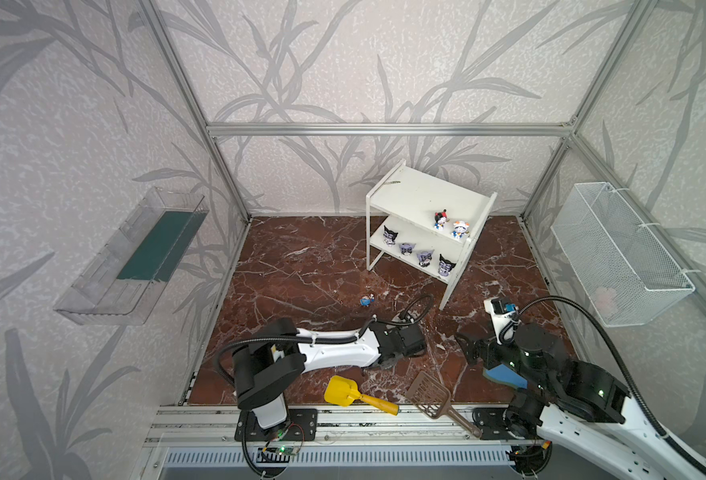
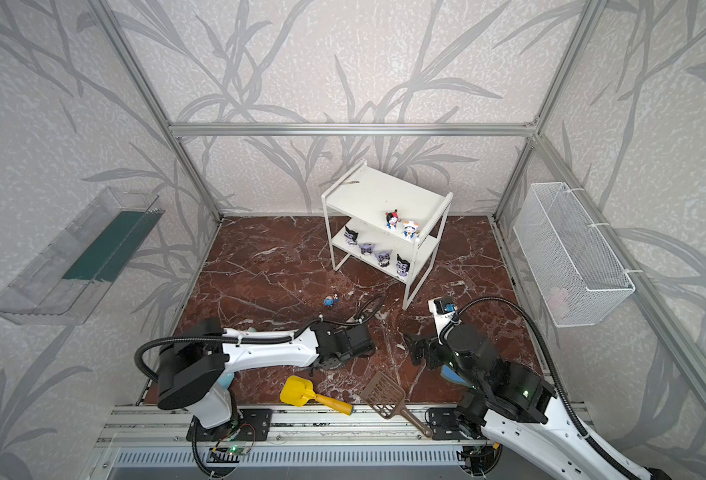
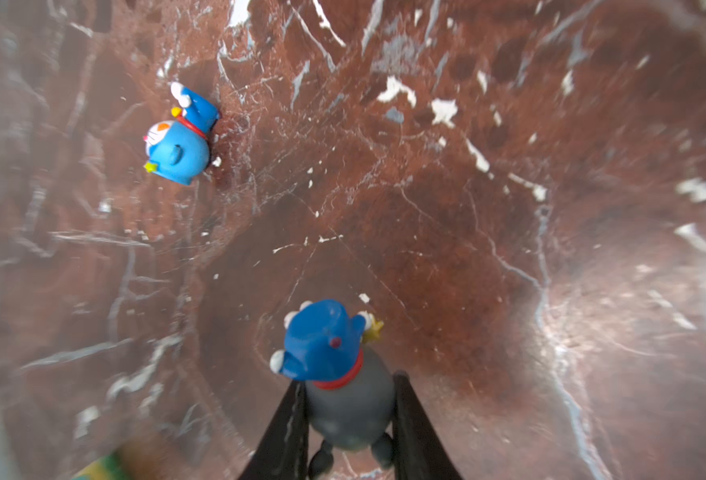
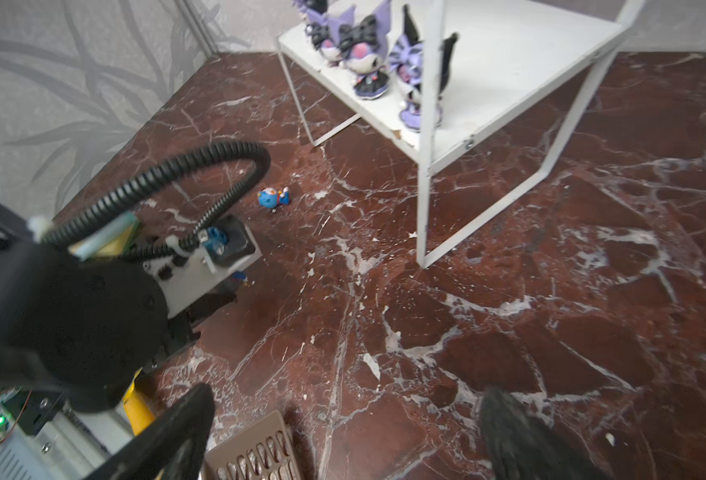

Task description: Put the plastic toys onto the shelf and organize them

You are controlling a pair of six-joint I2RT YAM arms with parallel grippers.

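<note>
Your left gripper (image 3: 349, 379) pinches the grey toy (image 3: 322, 341) by its head; the blue toy (image 3: 179, 143) lies ahead of it. Your right gripper (image 4: 345, 419) gapes empty.

The walls (image 1: 343, 62) carry pale grey wallpaper with a darker leaf pattern, held in an aluminium frame (image 1: 388, 129). The floor (image 1: 301, 270) is red-brown marble with white veins.
</note>
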